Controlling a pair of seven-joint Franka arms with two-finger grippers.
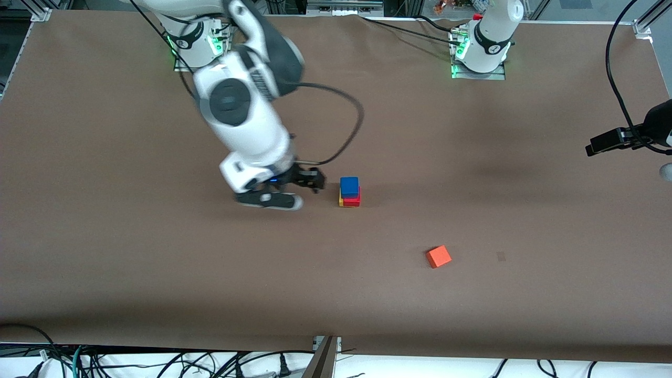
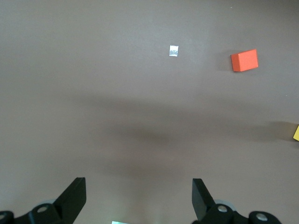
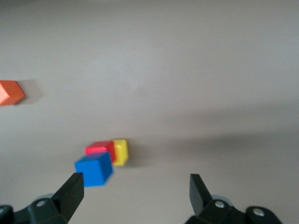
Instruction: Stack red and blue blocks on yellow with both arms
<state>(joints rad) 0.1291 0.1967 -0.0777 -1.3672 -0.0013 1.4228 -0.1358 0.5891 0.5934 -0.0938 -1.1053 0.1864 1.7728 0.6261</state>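
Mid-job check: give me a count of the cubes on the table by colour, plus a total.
Blue cube: 1, top of the stack
Red cube: 1, under the blue
Yellow cube: 1, bottom of the stack
Orange cube: 1, alone, nearer the front camera
Total: 4 cubes

The right arm reaches out from its base over mid-table, its wrist bent low. The right gripper hangs there with its 2 fingers spread apart, holding nothing. The left gripper is likewise spread wide and empty.
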